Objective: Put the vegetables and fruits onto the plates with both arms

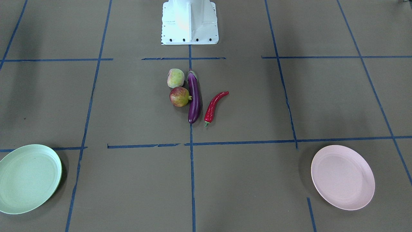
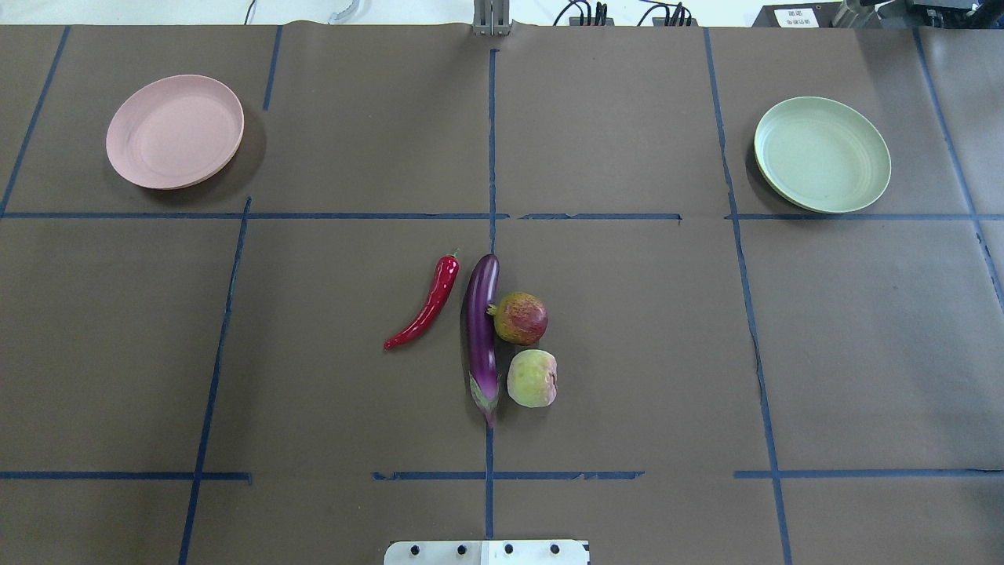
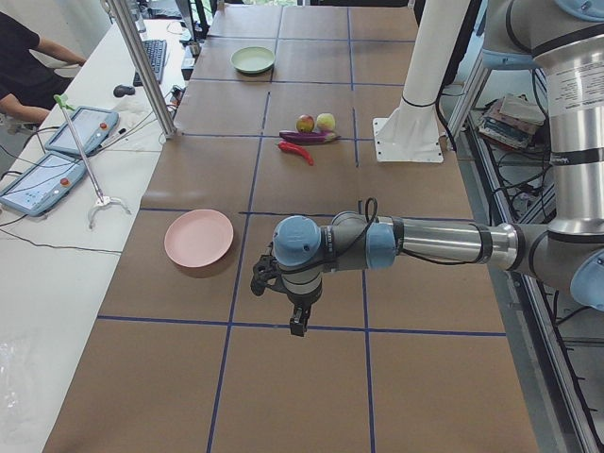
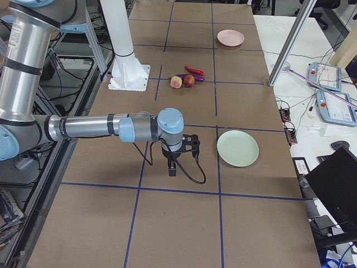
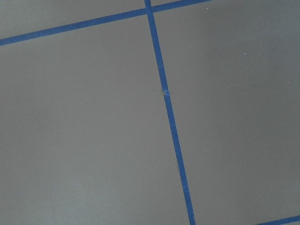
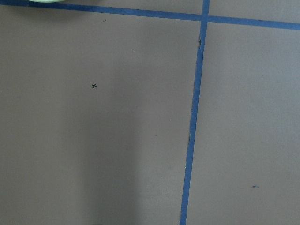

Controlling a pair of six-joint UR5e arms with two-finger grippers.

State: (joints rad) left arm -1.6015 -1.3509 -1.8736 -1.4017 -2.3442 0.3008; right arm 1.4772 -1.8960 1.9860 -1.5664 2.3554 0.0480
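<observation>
The purple eggplant [image 2: 481, 333], red chili [image 2: 427, 306], pomegranate [image 2: 521, 318] and pale peach [image 2: 532, 378] lie together at the table's middle. The eggplant touches the pomegranate; the chili lies apart. The pink plate [image 2: 175, 131] sits far left and the mint plate [image 2: 821, 154] far right, both empty. My left gripper [image 3: 298, 326] shows only in the exterior left view, above the table near the pink plate [image 3: 199, 238]. My right gripper [image 4: 172, 169] shows only in the exterior right view, beside the mint plate [image 4: 237, 148]. I cannot tell if either is open.
The white base block [image 1: 190, 22] stands behind the produce. Blue tape lines grid the brown table. A metal post [image 3: 142, 66] and a side table with tablets [image 3: 47, 179] stand beyond the plates' edge. A person [image 3: 28, 66] sits there.
</observation>
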